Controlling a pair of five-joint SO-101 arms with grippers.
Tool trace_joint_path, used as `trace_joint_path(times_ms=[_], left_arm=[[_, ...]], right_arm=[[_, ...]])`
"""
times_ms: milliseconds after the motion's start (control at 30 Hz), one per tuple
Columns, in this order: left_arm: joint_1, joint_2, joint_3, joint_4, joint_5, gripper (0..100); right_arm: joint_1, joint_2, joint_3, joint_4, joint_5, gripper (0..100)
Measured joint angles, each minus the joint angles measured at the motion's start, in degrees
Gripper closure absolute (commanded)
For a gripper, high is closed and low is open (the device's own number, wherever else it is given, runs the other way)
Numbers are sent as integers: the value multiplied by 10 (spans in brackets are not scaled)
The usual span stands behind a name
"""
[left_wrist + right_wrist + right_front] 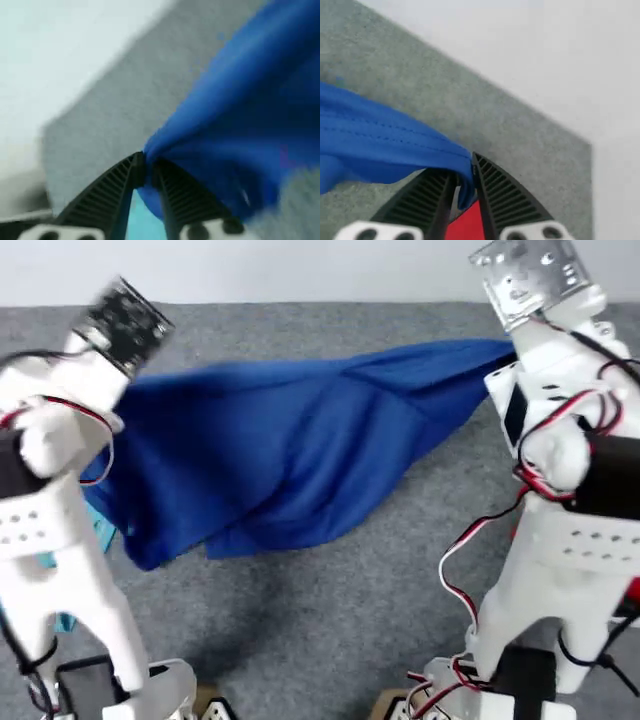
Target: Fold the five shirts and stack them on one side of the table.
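Holding blue shirt (pixel 300 460) stretched 9-to-2 o'clock over table (pixel 330 620), unfolded, teal cloth (pixel 100 525) at its 8 o'clock edge | left wrist: left gripper (pixel 146 162) clamped on shirt corner | right wrist: right gripper (pixel 465 170) pinching hem | judged early: first fold not yet made, stacking all to do

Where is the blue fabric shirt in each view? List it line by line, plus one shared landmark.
High view: the blue fabric shirt stretches across the middle, between both arms.
Left wrist view: the shirt, bunched, pinched in the left tool.
Right wrist view: the shirt, hem pinched in the right tool.
Shared landmark: the grey table surface.
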Motion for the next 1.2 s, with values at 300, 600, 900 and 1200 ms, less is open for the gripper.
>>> trace_joint_path(times_ms=[300,600,900,1200], left_arm=[[0,0,311,-58,-91,994],[10,0,559,-290,-128,991],[78,0,553,-278,-142,901],[83,0,527,-275,-164,901]], right_arm=[[-15,2,145,0,-24,988],[-32,5,249,-15,-25,988],[-30,55,255,-33,-25,988],[-30,63,255,-47,-25,988]])
